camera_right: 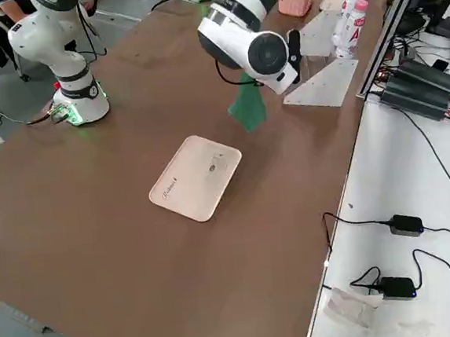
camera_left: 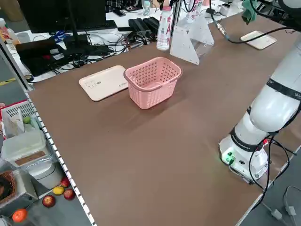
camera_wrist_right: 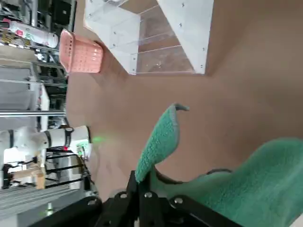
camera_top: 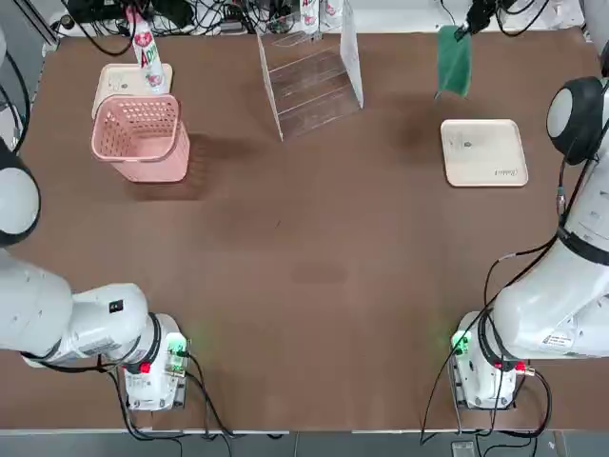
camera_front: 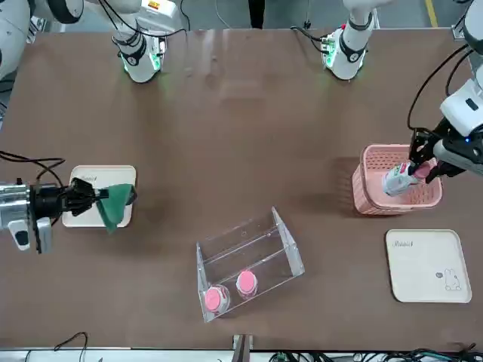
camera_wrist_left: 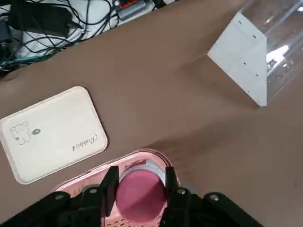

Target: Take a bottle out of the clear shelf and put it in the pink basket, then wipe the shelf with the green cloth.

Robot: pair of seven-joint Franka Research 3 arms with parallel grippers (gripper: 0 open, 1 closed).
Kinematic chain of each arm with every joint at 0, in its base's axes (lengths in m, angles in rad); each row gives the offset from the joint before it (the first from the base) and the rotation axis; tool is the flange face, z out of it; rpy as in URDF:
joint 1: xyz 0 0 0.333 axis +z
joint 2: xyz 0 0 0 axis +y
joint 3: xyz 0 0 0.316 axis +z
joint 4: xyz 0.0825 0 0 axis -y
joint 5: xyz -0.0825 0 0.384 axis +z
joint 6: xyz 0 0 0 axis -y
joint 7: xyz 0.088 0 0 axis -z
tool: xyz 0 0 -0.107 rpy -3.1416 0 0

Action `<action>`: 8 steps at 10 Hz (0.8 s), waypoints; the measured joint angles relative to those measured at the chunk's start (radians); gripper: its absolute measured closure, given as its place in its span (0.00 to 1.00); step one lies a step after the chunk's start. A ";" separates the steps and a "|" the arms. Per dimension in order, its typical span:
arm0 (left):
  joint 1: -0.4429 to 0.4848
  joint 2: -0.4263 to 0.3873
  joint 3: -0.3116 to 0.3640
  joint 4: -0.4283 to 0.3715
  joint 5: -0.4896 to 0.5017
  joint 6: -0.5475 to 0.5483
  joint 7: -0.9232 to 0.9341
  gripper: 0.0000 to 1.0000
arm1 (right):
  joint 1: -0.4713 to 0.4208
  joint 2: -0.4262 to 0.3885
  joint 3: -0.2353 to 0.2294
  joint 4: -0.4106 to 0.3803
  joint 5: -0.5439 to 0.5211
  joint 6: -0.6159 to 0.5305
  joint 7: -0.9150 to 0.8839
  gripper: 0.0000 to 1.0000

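Bottle [camera_front: 398, 181] hangs gripped in left claw [camera_wrist_left: 141, 176] above pink basket's rim [camera_front: 364, 175], right claw [camera_wrist_right: 140, 182] clenching green cloth [camera_wrist_right: 161, 139] well apart.

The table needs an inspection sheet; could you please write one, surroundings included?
Surface: brown table, no spill seen.
Job's things: bottle raised near pink basket; two bottles in clear shelf; green cloth off the table.
Clutter: two cream trays.
End effectors: left end effector shut on the bottle; right end effector shut on the cloth.
Cables: black tangle beyond the far edge.
Surroundings: monitor, fruit below.
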 joint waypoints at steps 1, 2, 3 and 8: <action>0.030 -0.003 0.001 -0.024 -0.057 0.013 0.073 0.56 | 0.002 0.006 0.000 0.042 -0.060 0.024 -0.018 0.97; 0.053 -0.004 0.001 -0.043 -0.083 0.028 0.137 0.56 | 0.009 0.012 0.000 0.065 -0.111 0.050 -0.040 0.97; 0.075 -0.006 0.001 -0.055 -0.103 0.032 0.202 0.56 | 0.018 0.018 0.000 0.076 -0.160 0.076 -0.063 0.97; 0.197 -0.067 0.005 -0.151 -0.173 0.016 0.600 0.56 | 0.173 0.009 -0.030 0.083 -0.354 0.251 -0.091 0.97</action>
